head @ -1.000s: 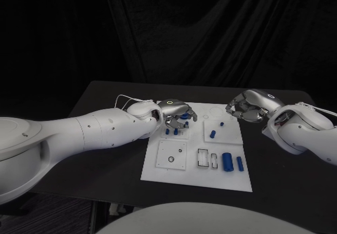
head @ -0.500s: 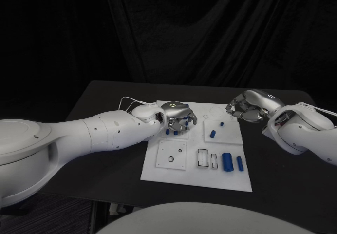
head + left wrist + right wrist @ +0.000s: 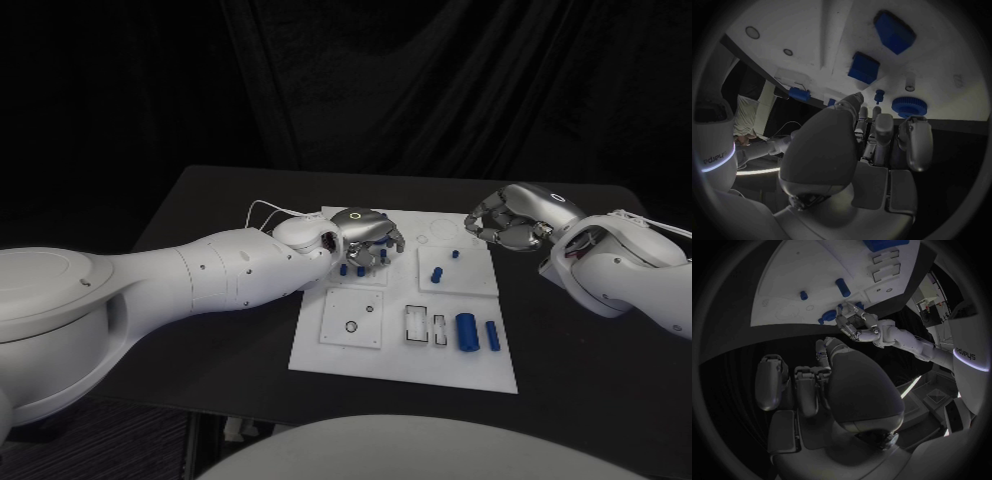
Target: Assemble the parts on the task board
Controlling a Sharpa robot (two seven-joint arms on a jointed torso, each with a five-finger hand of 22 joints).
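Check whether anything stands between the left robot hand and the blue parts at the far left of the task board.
Nothing visible does. The left robot hand hovers right over the small blue parts on the task board, fingers pointing down at them. The right robot hand hangs off the board's far right corner, out of the way.

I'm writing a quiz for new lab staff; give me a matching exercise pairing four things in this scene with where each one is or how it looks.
Things:
1. left robot hand
2. right robot hand
3. large blue cylinder
4. task board

Places or states:
A. lies flat on the board's near right part
B. white, mid-table
C. above the board's far left part, fingers pointing down
D. beside the board's far right corner, fingers curled

Pairs: 1-C, 2-D, 3-A, 4-B
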